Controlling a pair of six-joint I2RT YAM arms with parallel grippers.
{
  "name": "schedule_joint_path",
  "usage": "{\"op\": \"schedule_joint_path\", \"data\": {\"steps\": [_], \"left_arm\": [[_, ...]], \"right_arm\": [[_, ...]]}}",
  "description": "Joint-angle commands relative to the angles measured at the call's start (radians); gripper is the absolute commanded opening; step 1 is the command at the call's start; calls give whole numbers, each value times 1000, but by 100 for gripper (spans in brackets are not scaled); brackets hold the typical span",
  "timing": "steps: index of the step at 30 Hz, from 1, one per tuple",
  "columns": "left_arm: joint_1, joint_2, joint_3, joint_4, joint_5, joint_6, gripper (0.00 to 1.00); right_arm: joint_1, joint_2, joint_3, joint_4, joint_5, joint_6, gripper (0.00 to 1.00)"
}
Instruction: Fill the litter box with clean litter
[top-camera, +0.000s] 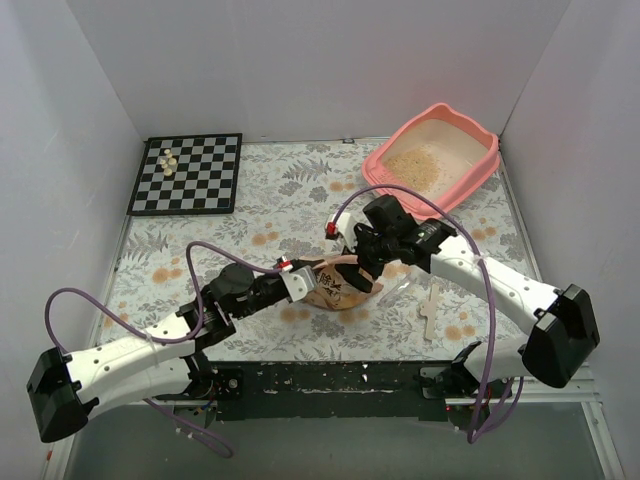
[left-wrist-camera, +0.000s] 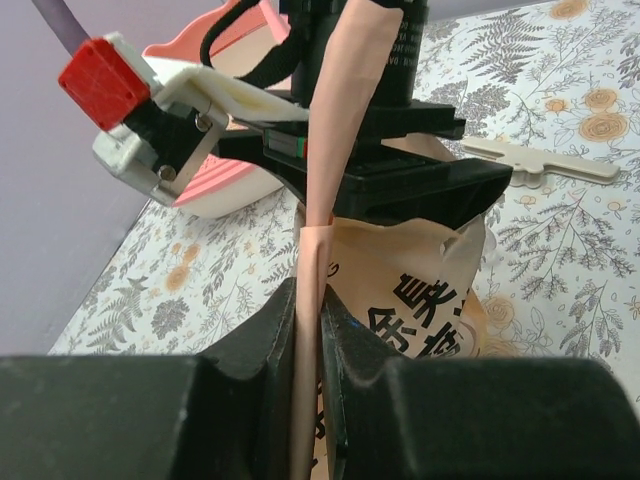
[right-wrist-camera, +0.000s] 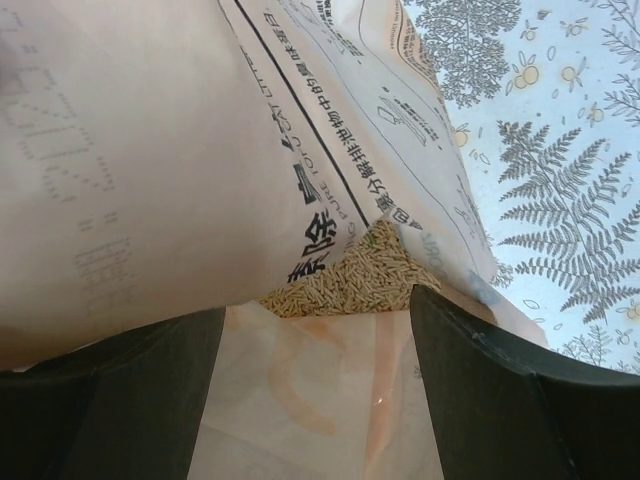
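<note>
Well, at the worktop's (top-camera: 260, 205) far right corner sits the litter box (top-camera: 378, 172), some clean litter (top-camera: 418, 165) inside. The bag (top-camera: 335, 287) looks soft, floppy, bottom-heavy; I'd grip its paper edges. Left jaws pinch its top flap; right jaws gape wide at its mouth, holding nothing.

A black-and-white chessboard (top-camera: 187, 173) lies flat at ten o'clock on the worktop (top-camera: 270, 215), whose cloth is printed with grey ferns and orange flowers. A few pale chess pieces (top-camera: 168, 161) cluster on its far left corner. A peach printed bag (top-camera: 338, 287) with black lettering sits near the middle. A flat pale tool (top-camera: 430, 311) lies at four o'clock, apart from the bag. White walls (top-camera: 300, 60) close three sides.
</note>
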Motion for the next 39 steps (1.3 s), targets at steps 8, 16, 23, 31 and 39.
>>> {"op": "schedule_joint_path", "data": {"steps": [8, 16, 23, 31, 39], "left_arm": [[1, 37, 23, 24, -39, 9, 21], [1, 39, 84, -60, -43, 17, 37], [1, 45, 229, -269, -27, -1, 58], [1, 34, 381, -312, -115, -59, 70], [1, 169, 614, -494, -231, -317, 77]], "right_arm": [[-8, -165, 147, -84, 155, 66, 84], [-14, -277, 266, -174, 492, 369, 93], [-28, -330, 277, -297, 676, 693, 96], [-36, -479, 34, -312, 848, 1029, 89], [-37, -557, -221, -285, 782, 1252, 74]]}}
